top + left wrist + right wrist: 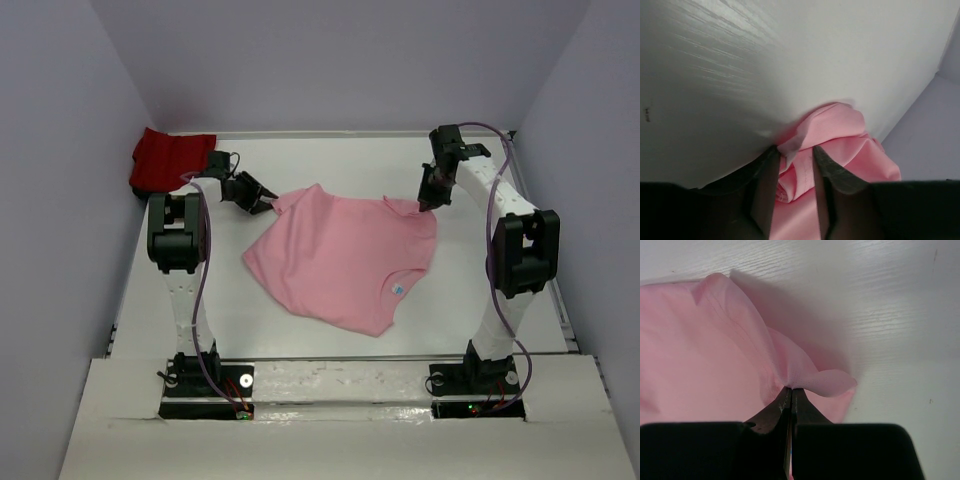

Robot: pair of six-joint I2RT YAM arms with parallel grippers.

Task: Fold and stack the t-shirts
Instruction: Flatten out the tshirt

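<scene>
The light pink t-shirt (340, 260) lies spread and rumpled in the middle of the white table, a small label near its front right. My left gripper (262, 203) is at its back left corner; in the left wrist view (795, 150) the fingers are closing on a bunched fold of pink cloth (840, 130) between them. My right gripper (428, 203) is at the back right corner; in the right wrist view (791, 388) its fingers are pinched tight on a raised fold of the pink cloth (700, 350). The deep red t-shirt (170, 160) lies folded in the back left corner.
The table (560, 290) is boxed in by pale walls on the left, back and right. The red shirt sits just behind the left arm. Both arm bases stand at the near edge.
</scene>
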